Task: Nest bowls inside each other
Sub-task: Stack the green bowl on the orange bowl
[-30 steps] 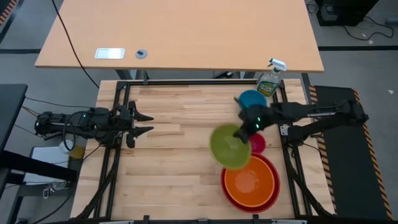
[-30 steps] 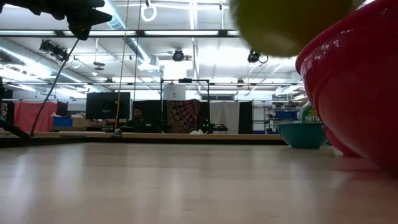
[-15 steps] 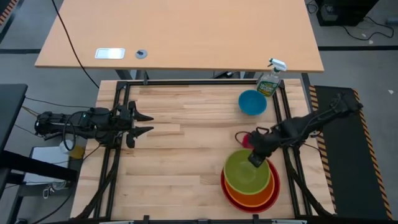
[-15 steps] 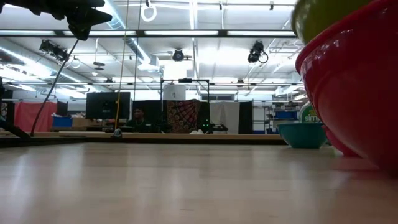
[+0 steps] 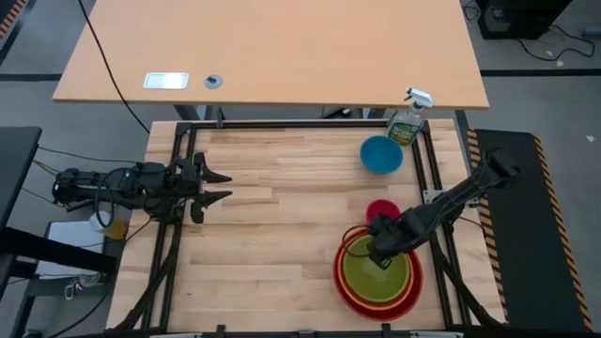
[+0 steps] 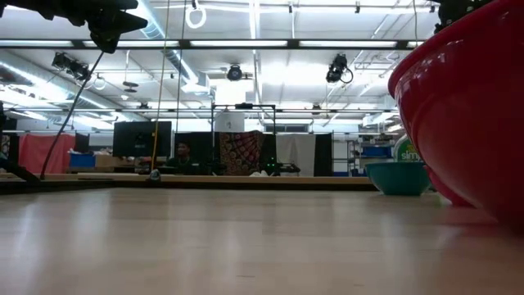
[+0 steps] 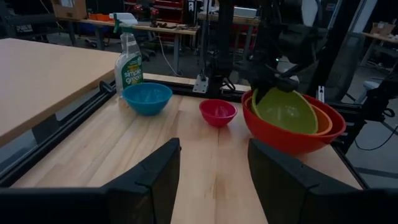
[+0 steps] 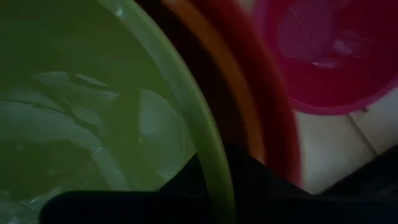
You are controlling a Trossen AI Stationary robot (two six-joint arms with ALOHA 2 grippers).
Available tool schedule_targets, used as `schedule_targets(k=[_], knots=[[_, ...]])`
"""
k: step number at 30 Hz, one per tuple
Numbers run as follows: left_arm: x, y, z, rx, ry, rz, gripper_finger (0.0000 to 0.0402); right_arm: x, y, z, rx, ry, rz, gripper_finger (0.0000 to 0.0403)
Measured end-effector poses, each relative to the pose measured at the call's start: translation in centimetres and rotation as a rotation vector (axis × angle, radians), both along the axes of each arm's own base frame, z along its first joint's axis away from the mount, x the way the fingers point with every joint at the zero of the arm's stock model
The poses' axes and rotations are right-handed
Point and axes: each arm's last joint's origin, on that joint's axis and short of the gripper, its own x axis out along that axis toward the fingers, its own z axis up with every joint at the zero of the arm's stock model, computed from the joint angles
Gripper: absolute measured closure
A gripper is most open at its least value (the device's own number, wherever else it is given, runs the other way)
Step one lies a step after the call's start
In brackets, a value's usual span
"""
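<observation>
The red bowl (image 5: 349, 289) stands near the table's front right. The orange bowl (image 5: 409, 278) sits inside it, and the lime green bowl (image 5: 374, 275) sits inside the orange one. My right gripper (image 5: 379, 253) is over their far rim, pointing down, shut on the green bowl. The small pink bowl (image 5: 380, 208) rests on the wood just beyond them. The blue bowl (image 5: 380, 154) is farther back. My left gripper (image 5: 225, 185) hangs open above the table's left side, touching nothing. My right gripper holds the green bowl by its rim (image 8: 210, 163) on the side facing the pink bowl. One finger is inside the bowl and one finger (image 8: 261, 183) is outside. The fingers come from above, pointing down. The green bowl (image 7: 285, 109) sits tilted in the orange bowl, its held side higher.
A green spray bottle (image 5: 407, 122) stands at the far right corner behind the blue bowl. Black frame rails (image 5: 184, 150) run along the table's edges. Bare wood (image 5: 282, 235) lies between the two arms. In the low view the red bowl (image 6: 467, 123) fills the right side.
My right gripper has swung toward the table's near edge and down, tipping until it points down. It kept its hold on the green bowl. The bowl was in the air beside the pink bowl and is now inside the orange bowl, open side up.
</observation>
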Motion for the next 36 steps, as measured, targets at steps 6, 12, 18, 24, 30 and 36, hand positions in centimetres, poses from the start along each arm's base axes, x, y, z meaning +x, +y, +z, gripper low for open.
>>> schedule_targets(k=[6,12,18,24,30,36], knots=[[0.0,0.0,0.0,0.000,0.000,0.000,0.0209,0.7,0.5,-1.3,0.006,0.054,0.009,0.0308],[0.0,0.0,0.0,0.010,-0.001,-0.001,0.0209,0.6,0.2,-0.7,0.058,0.056,-0.055,0.0230],[0.0,0.0,0.1,0.011,-0.012,-0.001,0.0209,-0.5,-0.9,2.3,0.099,0.009,-0.171,0.0175],[0.0,0.0,0.1,0.011,-0.012,-0.001,0.0209,-1.9,-2.9,5.6,-0.163,-0.056,-0.230,0.0169],[0.0,0.0,0.2,0.010,-0.016,-0.001,0.0209,-0.8,-6.1,5.4,-0.399,-0.088,-0.194,0.0172],[0.0,0.0,0.2,0.009,-0.023,-0.001,0.0209,1.4,-10.4,3.0,-0.447,0.004,-0.107,0.0172]])
